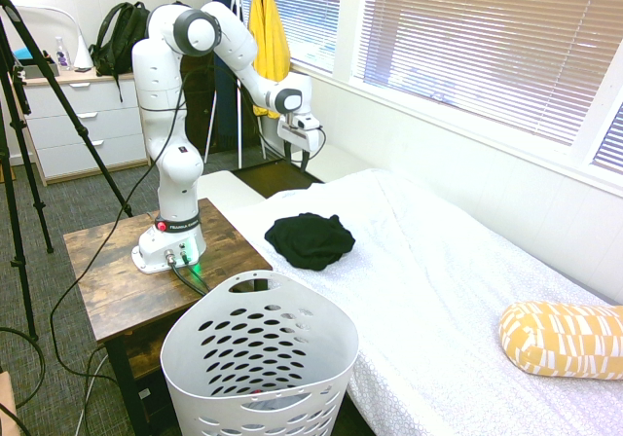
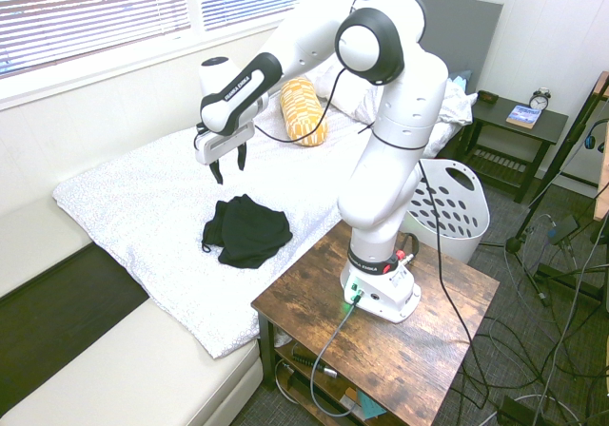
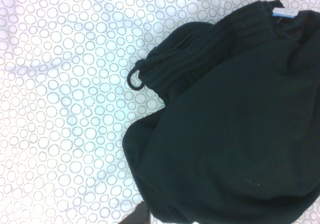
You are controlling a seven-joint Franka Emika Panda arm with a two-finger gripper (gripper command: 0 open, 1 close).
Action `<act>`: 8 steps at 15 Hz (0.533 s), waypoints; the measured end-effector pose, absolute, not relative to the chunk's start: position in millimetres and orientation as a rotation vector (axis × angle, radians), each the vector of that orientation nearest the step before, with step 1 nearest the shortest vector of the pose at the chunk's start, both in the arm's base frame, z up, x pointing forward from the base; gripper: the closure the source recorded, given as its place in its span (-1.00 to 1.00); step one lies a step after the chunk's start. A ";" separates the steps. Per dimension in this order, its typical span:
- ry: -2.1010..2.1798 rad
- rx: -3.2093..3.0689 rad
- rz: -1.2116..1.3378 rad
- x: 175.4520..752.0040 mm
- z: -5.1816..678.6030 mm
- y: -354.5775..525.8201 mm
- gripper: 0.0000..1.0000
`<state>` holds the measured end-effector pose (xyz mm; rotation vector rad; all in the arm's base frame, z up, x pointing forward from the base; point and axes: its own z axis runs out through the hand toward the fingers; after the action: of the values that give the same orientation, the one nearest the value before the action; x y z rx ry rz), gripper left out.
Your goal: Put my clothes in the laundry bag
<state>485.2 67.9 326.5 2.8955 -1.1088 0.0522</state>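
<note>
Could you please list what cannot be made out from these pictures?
- Label on the black garment: print too small, wrist view.
- Basket's floor: mostly behind its front wall, first exterior view.
- Pillow's far end: cut off by the right edge, first exterior view.
- Book title: too small, second exterior view.

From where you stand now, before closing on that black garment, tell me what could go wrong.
The open gripper hangs above the bed, fingers apart, and the black garment lies in a loose heap, so a shallow pinch might catch one fold and let the rest slip.

The patterned bedding lies directly under the garment; a low grasp could pinch it too.

The laundry basket stands beyond the arm's table, so trailing cloth might snag on its rim.
</note>
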 end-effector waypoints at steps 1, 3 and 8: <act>-1.096 2.886 0.038 494.0 314.7 75.6 -1.00; -1.075 2.869 0.024 510.9 293.1 95.0 -1.00; -1.023 2.768 -0.041 543.5 208.4 140.3 -1.00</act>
<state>543.5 140.3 208.4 2.7683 -1.0227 -0.0412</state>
